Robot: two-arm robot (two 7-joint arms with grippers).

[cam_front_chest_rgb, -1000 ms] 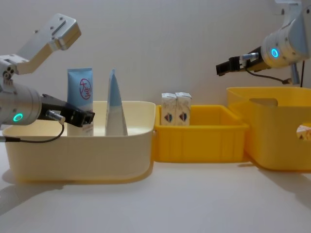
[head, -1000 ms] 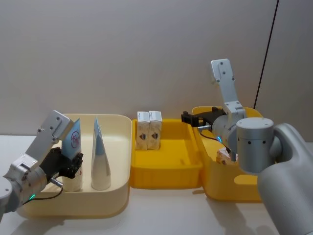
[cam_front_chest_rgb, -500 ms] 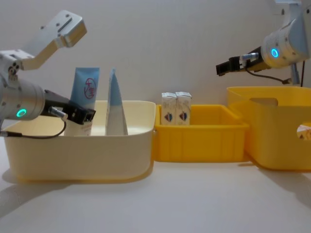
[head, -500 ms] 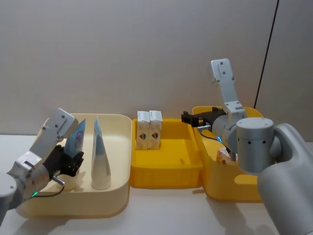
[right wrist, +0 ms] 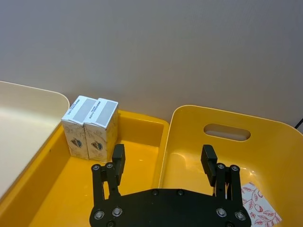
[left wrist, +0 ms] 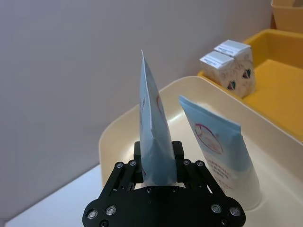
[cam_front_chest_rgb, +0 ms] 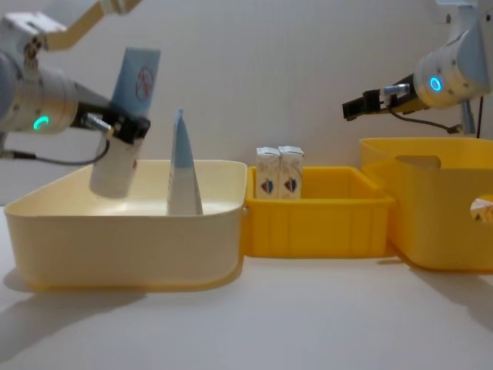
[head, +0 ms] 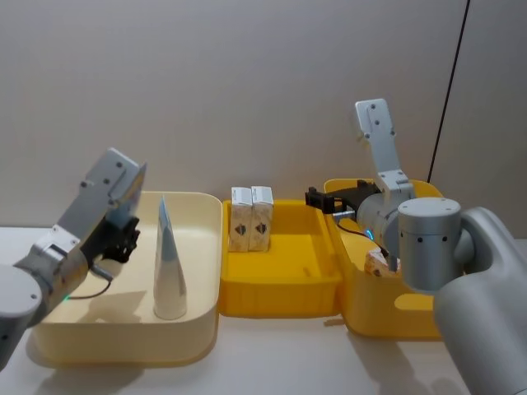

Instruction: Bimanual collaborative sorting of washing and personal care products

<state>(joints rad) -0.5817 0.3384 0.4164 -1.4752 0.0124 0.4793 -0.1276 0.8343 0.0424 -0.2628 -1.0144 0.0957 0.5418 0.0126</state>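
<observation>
My left gripper (cam_front_chest_rgb: 125, 127) is shut on a light-blue tube (cam_front_chest_rgb: 137, 77) and holds it tilted above the cream bin (cam_front_chest_rgb: 123, 239), white cap end down. In the left wrist view the held tube (left wrist: 151, 118) shows edge-on between the fingers of the left gripper (left wrist: 157, 149). A second tube (cam_front_chest_rgb: 182, 166) stands upright in the cream bin, also seen in the head view as the second tube (head: 169, 263). Two white cartons (head: 251, 218) stand side by side at the back left of the yellow tray (head: 280, 292). My right gripper (right wrist: 163, 161) hangs open over the edge between tray and tall yellow bin.
A tall yellow bin (cam_front_chest_rgb: 439, 208) with handle cut-outs stands right of the tray and holds a small patterned packet (right wrist: 258, 208). A grey wall runs close behind the bins. The white table (cam_front_chest_rgb: 254, 324) stretches in front of them.
My left gripper has lifted the tube off the cream bin's floor and tilted it. The second tube, the cartons and my right arm have not moved.
</observation>
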